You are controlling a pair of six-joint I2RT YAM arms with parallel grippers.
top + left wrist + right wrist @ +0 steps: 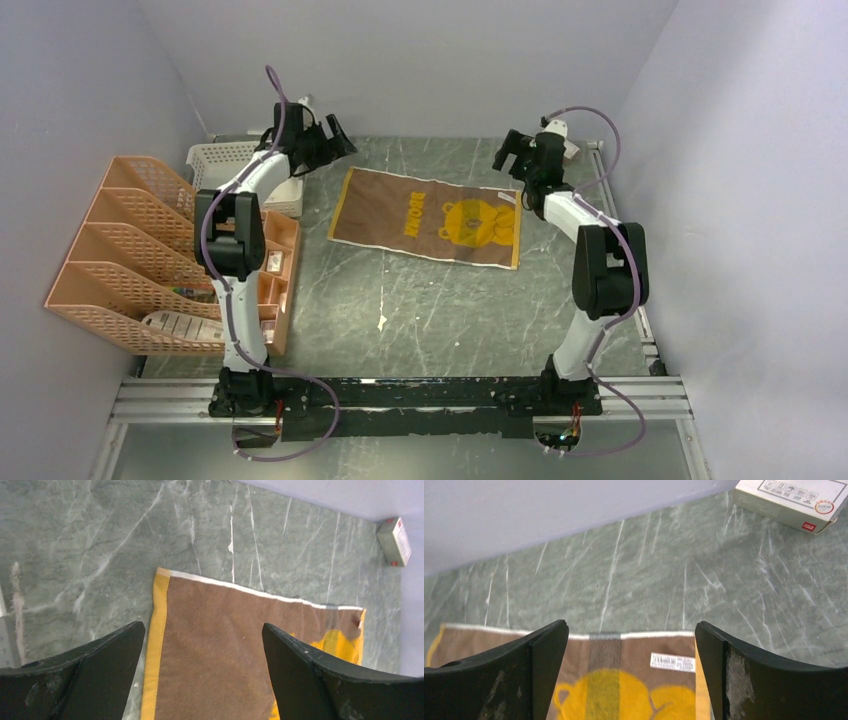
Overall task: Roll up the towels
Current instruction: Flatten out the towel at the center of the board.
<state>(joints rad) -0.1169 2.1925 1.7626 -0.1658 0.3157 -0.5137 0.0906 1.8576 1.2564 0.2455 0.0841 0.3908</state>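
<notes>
Towels in view: one. The towel (430,218) is brown with a yellow border and a yellow bear figure. It lies flat and unrolled on the far middle of the green marbled table (400,310).

Grippers: two.
- Left gripper (325,140) – jaws spread wide, holding nothing, raised near the towel's far left corner (225,650).
- Right gripper (510,152) – jaws likewise spread wide and empty, raised over the towel's far right edge (624,665), where one small white label (672,661) shows.

Other items:
- One white-and-red box (791,500) on the table by the far wall, apart from the towel.
- One white basket (225,160) at far left.
- One orange file rack (130,250) along the left side.
</notes>
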